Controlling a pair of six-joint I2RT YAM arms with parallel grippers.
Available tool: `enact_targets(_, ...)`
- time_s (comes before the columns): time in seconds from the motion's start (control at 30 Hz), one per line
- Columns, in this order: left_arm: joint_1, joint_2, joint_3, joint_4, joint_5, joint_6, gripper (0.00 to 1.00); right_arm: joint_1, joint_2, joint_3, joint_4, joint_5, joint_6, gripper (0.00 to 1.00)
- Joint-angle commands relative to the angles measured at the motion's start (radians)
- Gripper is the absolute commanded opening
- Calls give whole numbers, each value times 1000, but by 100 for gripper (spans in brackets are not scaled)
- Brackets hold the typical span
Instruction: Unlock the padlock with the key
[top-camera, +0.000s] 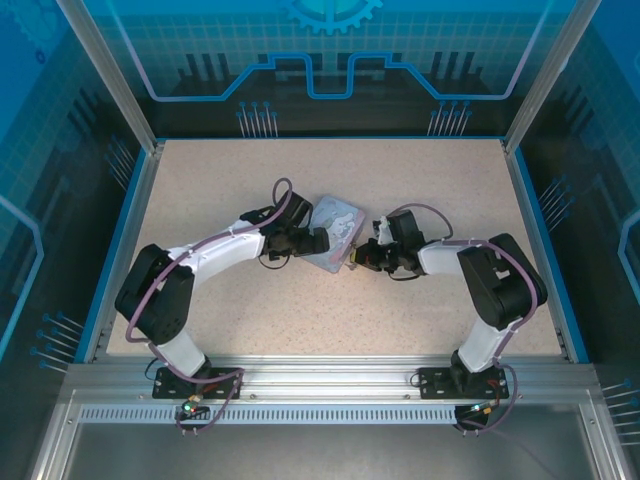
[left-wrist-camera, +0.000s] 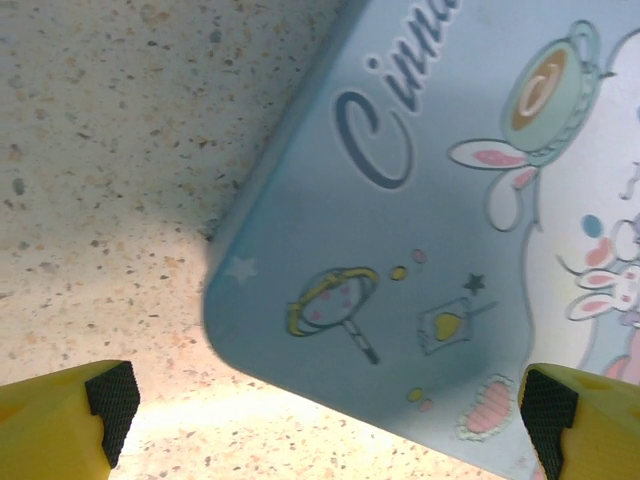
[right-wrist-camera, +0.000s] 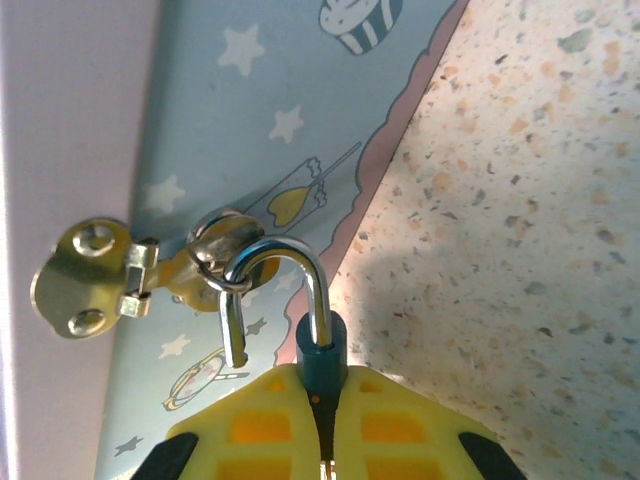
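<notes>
Item: pastel blue rectangular tin (left-wrist-camera: 400, 290), cursive lid lettering "Cinn", cut off. My left end effector (left-wrist-camera: 330, 405) gapes over its corner; my right end effector (right-wrist-camera: 322, 425) clamps small teal-bodied padlock (right-wrist-camera: 320, 352).

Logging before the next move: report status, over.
Left end effector open above tin. Right end effector shut on padlock. Shackle open, one leg free, hooked through hasp.

One tin (top-camera: 338, 230), one padlock (right-wrist-camera: 320, 350), one brass hasp (right-wrist-camera: 95, 278), one worktop (top-camera: 450, 180), and two pincers: left pincer (left-wrist-camera: 330, 405) and right pincer (right-wrist-camera: 322, 415).
</notes>
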Motion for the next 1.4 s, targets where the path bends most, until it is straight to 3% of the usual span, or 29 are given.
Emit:
enact_targets(0.0, -4, 31, 17, -44, -66, -8, 99, -28, -33, -15, -44, -53, -43, 0)
enact_targets(0.73, -3, 130, 14, -38, -52, -6, 99, -70, -9, -12, 55, -86, -15, 0)
enact_targets(0.93, -4, 139, 18, -38, -42, -6, 99, -68, -55, -26, 59, -11, 12, 0)
enact_targets(1.2, -3, 155, 26, -37, -30, -12, 99, -35, -83, -86, 145, 113, 198, 0)
enact_targets(1.37, -3, 159, 25, -35, -23, -14, 98, -5, -70, -77, 166, 132, 224, 0)
